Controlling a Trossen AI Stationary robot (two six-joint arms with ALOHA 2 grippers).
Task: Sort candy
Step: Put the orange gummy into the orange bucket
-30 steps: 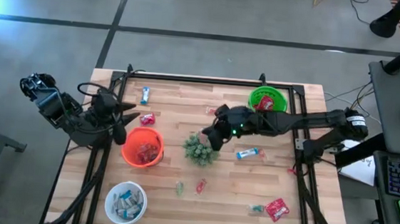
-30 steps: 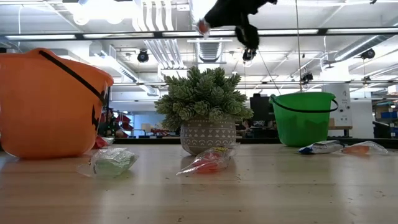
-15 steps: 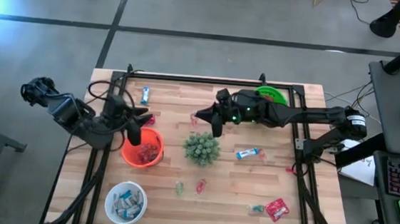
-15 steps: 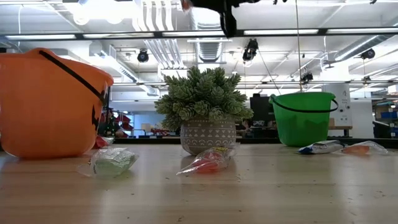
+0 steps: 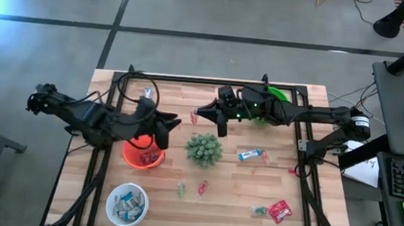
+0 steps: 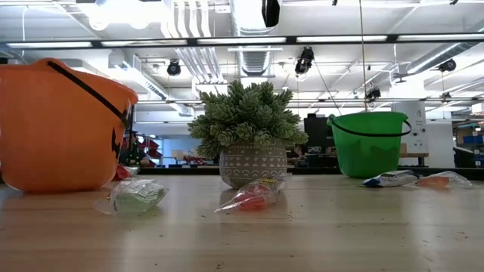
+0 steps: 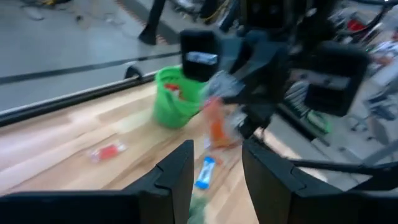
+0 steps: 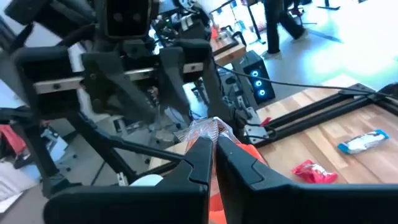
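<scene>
Red-wrapped candy (image 5: 196, 115) is sitting pinched in the closed right gripper (image 5: 200, 116), hanging in the air between the plant (image 5: 203, 148) and the left gripper (image 5: 177, 122), whose fingers are standing apart on nothing, just beside the orange bucket (image 5: 135, 157).

Orange bucket (image 5: 141, 154) — partly covered in the high view by the left claw (image 5: 172, 124) and its arm. Green bucket (image 5: 274, 97) — largely hidden behind the right claw's arm. In the left wrist view, the candy (image 7: 216, 122) ahead of the fingers is motion-blurred; type indeterminate.
</scene>
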